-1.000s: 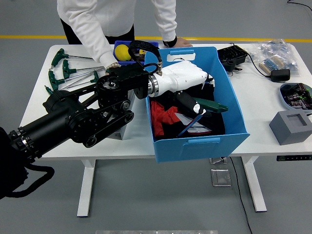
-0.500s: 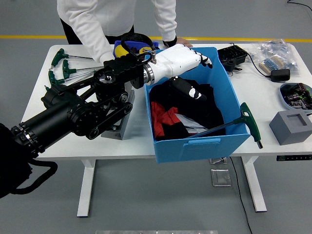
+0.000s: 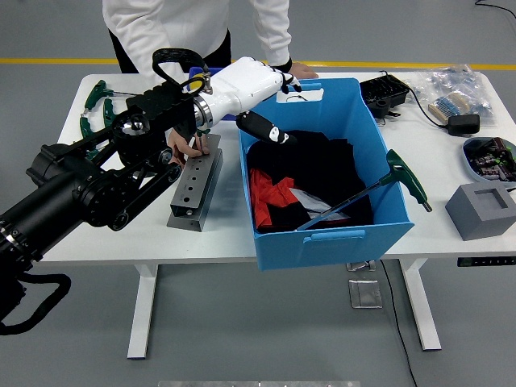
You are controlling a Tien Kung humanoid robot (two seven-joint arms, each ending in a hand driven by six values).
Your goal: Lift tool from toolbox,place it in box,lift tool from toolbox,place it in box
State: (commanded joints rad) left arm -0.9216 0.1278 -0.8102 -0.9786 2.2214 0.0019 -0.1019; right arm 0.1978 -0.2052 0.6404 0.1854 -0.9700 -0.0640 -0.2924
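t-handle wrench (image 3: 379,187) lies in the blue box (image 3: 379,145), steel shaft slanting down into the cloth pile, green plastic handle propped over the box's right rim and sticking out past it. left hand (image 3: 256,89) is well apart from it, up over the box's far left corner, touching nothing. fingers (image 3: 262,129) loosely spread, one pointing down-right into the box, holding nothing. the hand has a smooth white shell with dark finger segments; the black arm behind it has ribbed joints and runs off to the lower left.

box is rigid blue plastic, rectangular, straight walls, a handle cut-out in the far wall and a moulded grip on the near wall. inside it is soft black cloth (image 3: 318,165) with a red piece (image 3: 270,193) at the left and a white patch (image 3: 310,200) mid.

just left of the box is a grey metal block (image 3: 193,185), long, angled, with a row of round holes along its face. a person's hand (image 3: 184,143) rests at its far end, partly hidden by the robot arm. more green-handled wrenches (image 3: 95,109) lie on the far left of the white table (image 3: 105,246).

right side of the table: black case (image 3: 385,93), clear bags (image 3: 455,85), black adapter (image 3: 463,122), tray of small parts (image 3: 490,157), grey foam block with square recess (image 3: 488,210).
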